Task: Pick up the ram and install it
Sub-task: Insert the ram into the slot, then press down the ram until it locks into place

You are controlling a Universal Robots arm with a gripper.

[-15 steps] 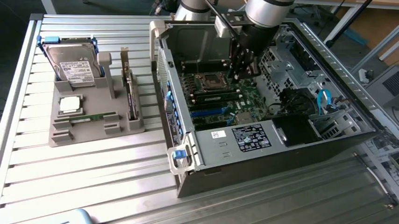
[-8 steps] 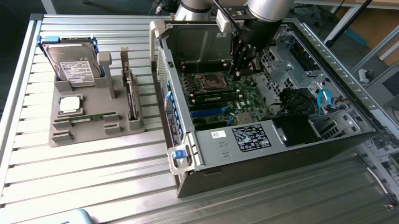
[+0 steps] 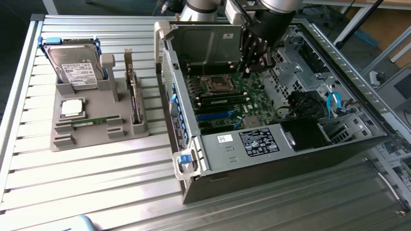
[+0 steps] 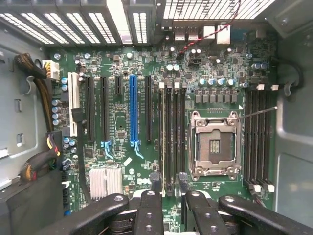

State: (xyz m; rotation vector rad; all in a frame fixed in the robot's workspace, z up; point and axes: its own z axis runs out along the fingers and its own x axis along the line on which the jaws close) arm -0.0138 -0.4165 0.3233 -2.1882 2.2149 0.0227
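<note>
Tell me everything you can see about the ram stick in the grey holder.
The ram is a long, narrow, thin green circuit board with a row of small dark chips. It lies in the grey holder, its ends seated between raised grey blocks, running across the exterior view. The square silver chip sits beside it, the upright expansion card past one end. Only the holder appears to touch it; the open tool is inside the computer case, well apart.
</note>
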